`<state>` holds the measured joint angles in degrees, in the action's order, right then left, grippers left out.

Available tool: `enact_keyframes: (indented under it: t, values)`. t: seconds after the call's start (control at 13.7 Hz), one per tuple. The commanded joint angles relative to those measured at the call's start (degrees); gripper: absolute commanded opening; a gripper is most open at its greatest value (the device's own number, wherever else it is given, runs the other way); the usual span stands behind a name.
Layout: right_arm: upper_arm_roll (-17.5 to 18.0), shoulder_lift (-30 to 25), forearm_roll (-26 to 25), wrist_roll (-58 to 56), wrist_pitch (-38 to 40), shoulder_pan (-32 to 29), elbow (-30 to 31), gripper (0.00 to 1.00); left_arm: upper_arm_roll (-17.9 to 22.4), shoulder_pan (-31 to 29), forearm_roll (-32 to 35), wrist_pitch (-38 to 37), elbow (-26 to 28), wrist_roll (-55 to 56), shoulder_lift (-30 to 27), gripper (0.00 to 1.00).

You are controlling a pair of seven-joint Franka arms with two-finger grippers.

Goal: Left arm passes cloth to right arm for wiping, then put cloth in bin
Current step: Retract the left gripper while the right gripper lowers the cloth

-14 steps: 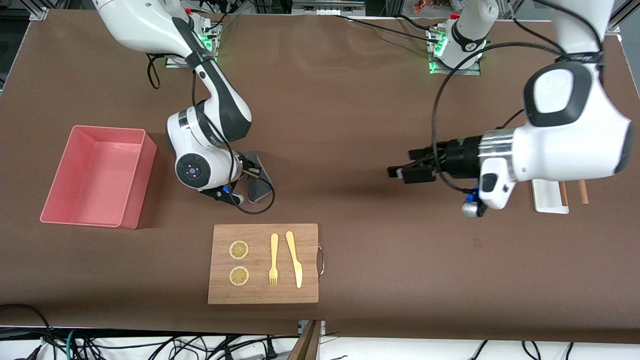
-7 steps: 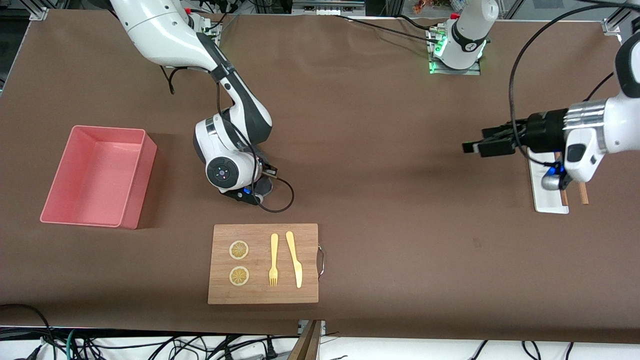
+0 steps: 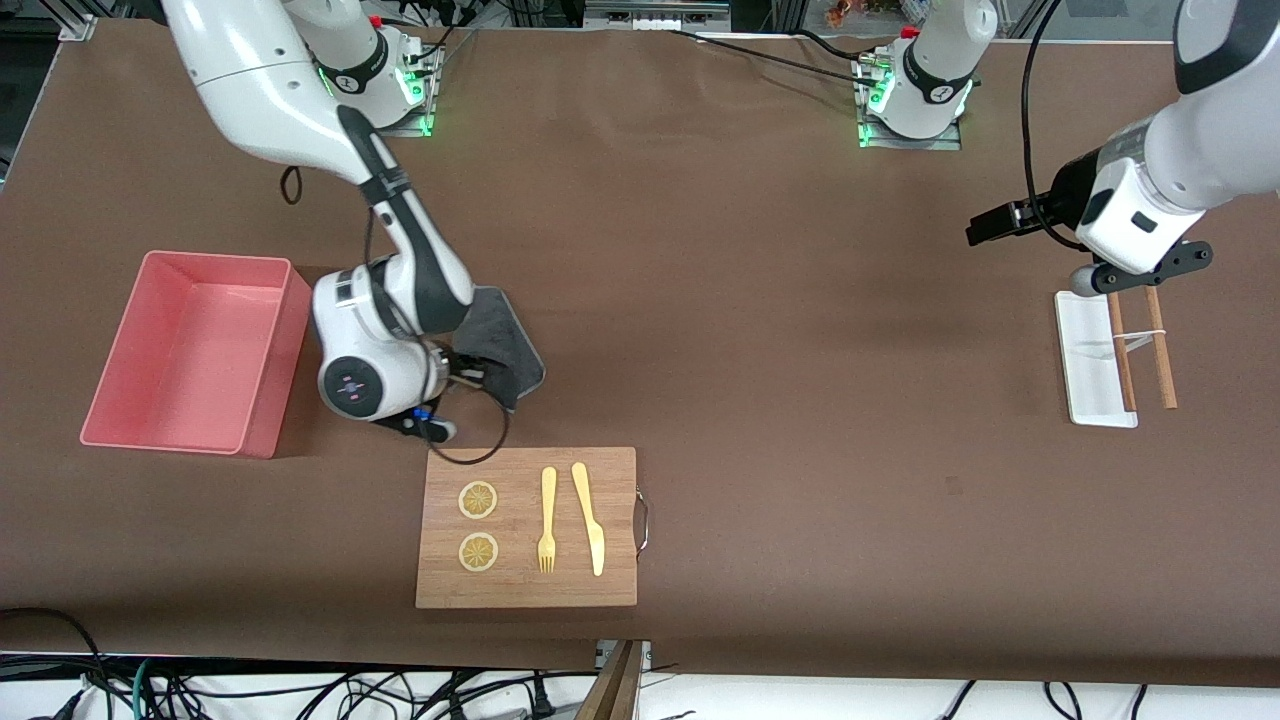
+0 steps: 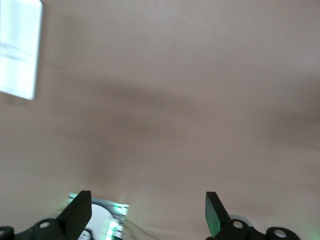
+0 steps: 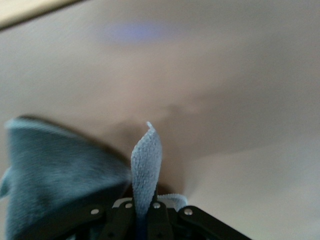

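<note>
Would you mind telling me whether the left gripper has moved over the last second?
Yes. The left gripper, open, has pulled back from mid-table toward the left arm's end and now hangs near the white tray.

A robotics lab: two white robot arms (image 3: pixel 300 90) bolted to a brown-covered worktop (image 3: pixel 760 300), aluminium framing (image 3: pixel 75 25) at the corners, loose cables (image 3: pixel 300 690) along the edge.

cloth (image 3: pixel 500 335) dark grey, fuzzy; bin (image 3: pixel 190 350) pink; tabletop (image 3: pixel 780 330) plain brown; cutting board (image 3: pixel 527 527) light wood grain, 2 yellow lemon slices (image 3: pixel 478 526), yellow fork (image 3: pixel 547 519) and knife (image 3: pixel 589 517); tray (image 3: pixel 1088 360) white; chopsticks (image 3: pixel 1140 345) brown
</note>
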<state>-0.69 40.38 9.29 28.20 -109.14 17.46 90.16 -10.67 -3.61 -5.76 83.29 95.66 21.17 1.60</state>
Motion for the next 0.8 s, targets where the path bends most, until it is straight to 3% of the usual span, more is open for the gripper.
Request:
enact_keyframes:
  t: [0.0, 0.15, 0.36, 0.58, 0.73]
  values:
    - [-2.19, -0.21, -2.94, -4.98, 1.9, -0.76, 0.37, 0.0, -0.05, -0.08, 8.1, 2.39, 0.67, -4.74, -0.98, 1.0]
    - [-3.25, -0.38, -4.54, -6.84, 2.96, -1.46, 0.28, 0.0, -0.32, 0.36, 12.08, 3.46, -3.0, -4.65, 0.5, 1.0]
    - [-5.36, -0.74, -4.63, -12.01, 4.01, -2.16, 0.28, 0.0, -0.06, -0.34, 11.48, 3.02, -13.28, -5.43, 5.42, 1.0]
    - [-8.96, -0.91, -4.63, -19.74, 4.72, -2.17, 0.11, 0.0, 0.38, -1.91, 8.16, 0.57, -12.87, -8.33, 5.26, 1.0]
    - [-9.68, -1.52, -4.54, -22.39, 5.07, -2.17, -0.07, 0.0, 0.03, -6.83, 5.24, 0.38, -9.38, -11.22, 2.99, 1.0]
